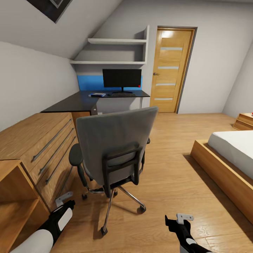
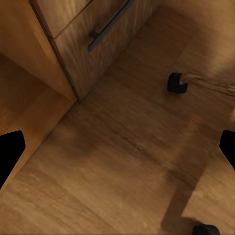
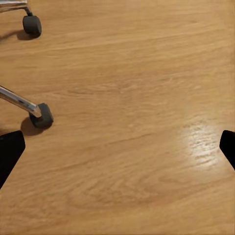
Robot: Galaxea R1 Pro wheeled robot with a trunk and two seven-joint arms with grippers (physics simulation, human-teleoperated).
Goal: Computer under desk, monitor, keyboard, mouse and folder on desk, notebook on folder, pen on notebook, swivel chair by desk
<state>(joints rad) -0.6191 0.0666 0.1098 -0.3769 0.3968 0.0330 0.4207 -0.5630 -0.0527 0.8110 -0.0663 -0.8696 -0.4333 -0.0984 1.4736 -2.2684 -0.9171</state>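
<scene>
The grey swivel chair (image 1: 116, 147) stands mid-floor with its back to me, beside the light wood chest and well short of the black-topped desk (image 1: 80, 102). At the far end of the desk stands the monitor (image 1: 122, 78), with the keyboard (image 1: 123, 94) in front of it. Left of the keyboard lies the blue folder (image 1: 97, 94) with something dark on top; it is too small to make out. My left gripper (image 1: 65, 202) (image 2: 117, 152) and right gripper (image 1: 175, 220) (image 3: 117, 149) hang low over the floor, both open and empty. Chair castors (image 2: 177, 82) (image 3: 41, 116) show near them.
The light wood chest (image 1: 42, 140) with long steel handles and an open shelf unit (image 1: 14, 196) line the left wall. A low bed (image 1: 228, 151) fills the right side. An oak door (image 1: 172, 70) is at the back, with wall shelves (image 1: 116, 41) above the desk.
</scene>
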